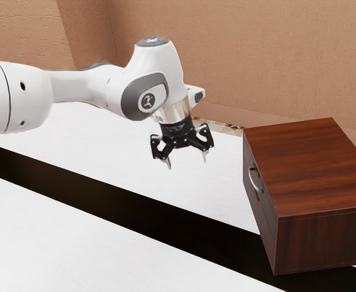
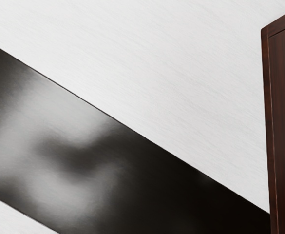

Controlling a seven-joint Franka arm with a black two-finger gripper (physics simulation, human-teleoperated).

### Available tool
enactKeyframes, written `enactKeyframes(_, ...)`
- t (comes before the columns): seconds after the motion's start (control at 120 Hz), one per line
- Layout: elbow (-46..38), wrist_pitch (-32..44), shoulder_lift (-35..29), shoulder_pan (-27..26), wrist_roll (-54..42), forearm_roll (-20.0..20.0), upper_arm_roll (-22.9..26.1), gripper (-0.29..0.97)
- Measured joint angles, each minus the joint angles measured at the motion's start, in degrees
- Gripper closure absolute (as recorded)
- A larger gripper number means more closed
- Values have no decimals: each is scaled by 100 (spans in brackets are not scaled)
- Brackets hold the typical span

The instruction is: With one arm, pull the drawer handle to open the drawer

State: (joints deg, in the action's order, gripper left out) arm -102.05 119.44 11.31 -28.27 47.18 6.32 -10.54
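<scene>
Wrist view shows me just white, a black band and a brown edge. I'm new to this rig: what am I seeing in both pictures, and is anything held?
The machine is a white robot arm ending in black two-finger jaws. The exterior view comes from a camera beside the table: the arm enters from that view's left, and its jaws hang open and empty above the table, left of the brown wooden cabinet. The metal handle on the cabinet's front is untouched, and the drawer looks closed. The wrist view comes from a camera on the arm's hand: the white is the table, the black is the dark stripe across it, the brown edge is the cabinet.
</scene>
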Motion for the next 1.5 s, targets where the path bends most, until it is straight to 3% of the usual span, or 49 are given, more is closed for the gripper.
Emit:
enactKeyframes(0.542, 403, 726, 646, -277, 731, 60, 297, 0)
enactKeyframes(1.058, -190, 1952, 657, -451, 1122, 367, 417, 0)
enactKeyframes(1.5, -170, 2221, 813, -385, 994, 404, 402, 0)
